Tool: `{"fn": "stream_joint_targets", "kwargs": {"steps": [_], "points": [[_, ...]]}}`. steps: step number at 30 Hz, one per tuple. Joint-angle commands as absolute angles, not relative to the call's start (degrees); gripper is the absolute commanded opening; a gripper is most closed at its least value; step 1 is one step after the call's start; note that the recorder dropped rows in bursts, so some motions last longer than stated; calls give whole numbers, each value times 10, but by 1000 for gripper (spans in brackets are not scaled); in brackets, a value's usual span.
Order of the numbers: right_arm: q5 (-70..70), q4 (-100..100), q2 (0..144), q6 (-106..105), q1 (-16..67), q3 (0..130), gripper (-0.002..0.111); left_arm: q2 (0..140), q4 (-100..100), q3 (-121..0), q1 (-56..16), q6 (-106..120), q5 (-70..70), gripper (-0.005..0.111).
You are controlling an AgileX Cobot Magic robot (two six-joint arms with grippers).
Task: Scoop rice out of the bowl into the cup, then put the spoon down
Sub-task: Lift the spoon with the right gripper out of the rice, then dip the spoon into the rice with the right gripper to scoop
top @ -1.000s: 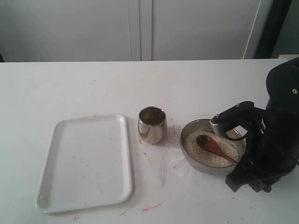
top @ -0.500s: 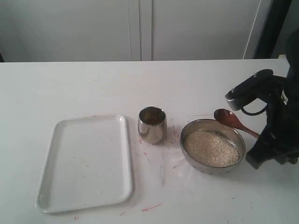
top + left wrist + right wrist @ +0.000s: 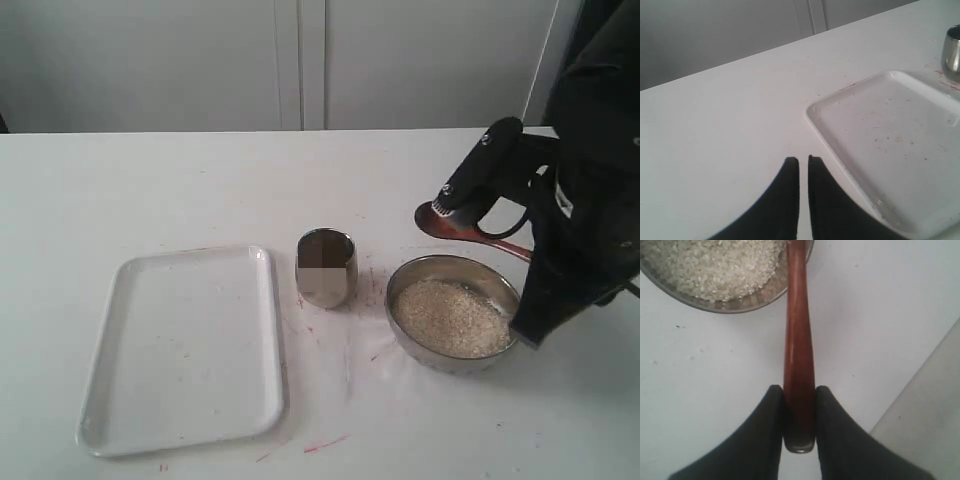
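Spoon (image 3: 798,340) clamped in right pincer (image 3: 799,390), near bowl (image 3: 740,304)

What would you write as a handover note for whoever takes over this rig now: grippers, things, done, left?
Left gripper: slightly open, empty, near the tray.
Right gripper: shut on the spoon handle, spoon in the air by the bowl.
Rice in the bowl; cup beside it, contents unclear.
Done: spoon picked up; any load unclear.
Left: tip rice into cup, set spoon down.
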State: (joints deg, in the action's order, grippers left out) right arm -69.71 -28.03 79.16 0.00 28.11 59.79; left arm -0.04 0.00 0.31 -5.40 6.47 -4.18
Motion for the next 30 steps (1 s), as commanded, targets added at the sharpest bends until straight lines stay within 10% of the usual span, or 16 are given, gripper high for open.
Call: {"fn": "stream_joint_targets", "kwargs": {"steps": [1,30], "points": [[-700,-336,793,-21,293,599,0,0,0,0,-53,65,-44,14],[-700,-428,845,-197,293,512,0,0,0,0,-53,65,-44,14]]}}
